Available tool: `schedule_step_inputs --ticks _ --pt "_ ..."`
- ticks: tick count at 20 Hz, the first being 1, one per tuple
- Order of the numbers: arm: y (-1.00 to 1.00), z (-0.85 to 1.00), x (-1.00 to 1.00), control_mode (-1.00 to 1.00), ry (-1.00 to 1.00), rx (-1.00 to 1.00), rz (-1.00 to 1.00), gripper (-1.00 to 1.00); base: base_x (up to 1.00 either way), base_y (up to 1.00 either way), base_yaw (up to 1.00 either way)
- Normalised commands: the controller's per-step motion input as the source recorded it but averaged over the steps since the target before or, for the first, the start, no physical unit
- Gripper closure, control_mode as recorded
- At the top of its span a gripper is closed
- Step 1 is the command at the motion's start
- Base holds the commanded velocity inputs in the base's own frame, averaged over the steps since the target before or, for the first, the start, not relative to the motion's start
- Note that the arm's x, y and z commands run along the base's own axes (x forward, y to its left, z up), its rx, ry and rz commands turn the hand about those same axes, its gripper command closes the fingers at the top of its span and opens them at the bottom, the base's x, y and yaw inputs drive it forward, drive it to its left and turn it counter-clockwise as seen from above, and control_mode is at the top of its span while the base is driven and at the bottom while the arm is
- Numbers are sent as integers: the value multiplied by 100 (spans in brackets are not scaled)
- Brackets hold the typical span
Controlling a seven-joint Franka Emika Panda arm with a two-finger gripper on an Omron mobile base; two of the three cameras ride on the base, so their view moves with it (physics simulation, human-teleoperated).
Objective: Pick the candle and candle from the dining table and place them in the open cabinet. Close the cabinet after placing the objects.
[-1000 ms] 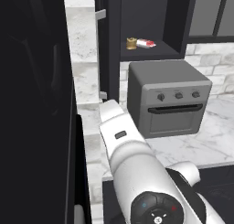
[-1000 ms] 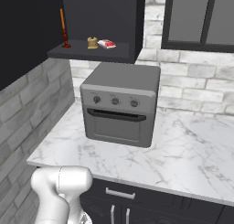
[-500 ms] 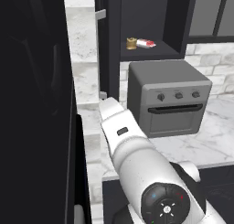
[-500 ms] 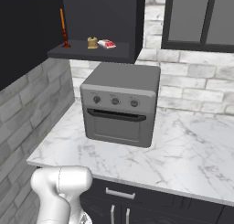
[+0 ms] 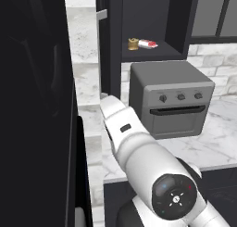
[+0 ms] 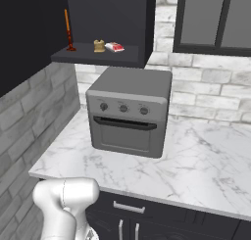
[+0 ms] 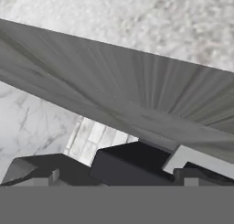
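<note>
Where brick wall (image 6: 34, 111) meets, marble counter (image 6: 196, 160).

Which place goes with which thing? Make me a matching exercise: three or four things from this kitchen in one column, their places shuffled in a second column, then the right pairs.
Things:
1. red candle
2. toaster oven
3. red and white packet
4. glass-door cabinet

Places:
A. on the marble counter, under the open cabinet
B. on the wall above the counter, right of the open cabinet
C. upright at the left end of the cabinet shelf
D. lying on the cabinet shelf, right of the small tan item

Pairs: 1-C, 2-A, 3-D, 4-B
</note>
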Motion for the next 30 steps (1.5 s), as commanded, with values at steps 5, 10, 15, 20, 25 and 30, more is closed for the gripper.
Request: schedule_step_inputs --ticks 5,10,15,20,25,30 --pt "14 0 24 -100 1 0 8 -100 0 0 0" --pt "12 0 23 -100 0 0 8 -100 0 0 0" --pt "9 0 20 -100 0 0 6 -100 0 0 0" --pt "9 0 27 -100 0 0 4 -100 0 0 0" --pt "1 0 32 -100 0 0 1 -100 0 0 0" --pt "0 1 31 -100 0 0 0 -100 0 0 0"
